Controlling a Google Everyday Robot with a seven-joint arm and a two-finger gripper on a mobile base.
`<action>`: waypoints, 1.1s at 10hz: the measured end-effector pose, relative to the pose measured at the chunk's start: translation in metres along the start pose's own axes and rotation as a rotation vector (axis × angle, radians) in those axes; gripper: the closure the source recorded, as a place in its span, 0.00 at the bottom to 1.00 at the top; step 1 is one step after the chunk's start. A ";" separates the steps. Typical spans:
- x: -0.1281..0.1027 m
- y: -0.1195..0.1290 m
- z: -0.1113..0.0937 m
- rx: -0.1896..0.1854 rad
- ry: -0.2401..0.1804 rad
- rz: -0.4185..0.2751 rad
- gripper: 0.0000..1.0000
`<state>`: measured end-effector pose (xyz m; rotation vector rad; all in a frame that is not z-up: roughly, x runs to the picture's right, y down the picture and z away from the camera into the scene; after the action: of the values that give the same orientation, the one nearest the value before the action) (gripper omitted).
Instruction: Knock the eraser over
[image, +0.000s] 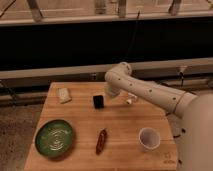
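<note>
Black and matte, the eraser (98, 102) stands upright on the desk (125, 125), mid-rear, between the pale lump (63, 95) and my end effector (111, 93), which hangs just beside it on its right. I should push sideways near its top so it topples rather than slides.

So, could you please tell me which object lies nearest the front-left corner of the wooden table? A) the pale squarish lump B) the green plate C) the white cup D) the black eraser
B: the green plate sits by the front-left corner of the table; the eraser stands mid-table near the gripper, the white cup is front right, and the pale lump is back left.
</note>
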<state>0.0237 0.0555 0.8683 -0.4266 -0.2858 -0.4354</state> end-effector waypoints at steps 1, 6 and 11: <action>-0.009 -0.007 0.003 0.001 -0.008 -0.012 0.99; -0.024 -0.022 0.009 0.012 -0.033 -0.052 0.99; -0.031 -0.029 0.011 0.020 -0.046 -0.071 0.99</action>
<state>-0.0182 0.0472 0.8768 -0.4084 -0.3506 -0.4923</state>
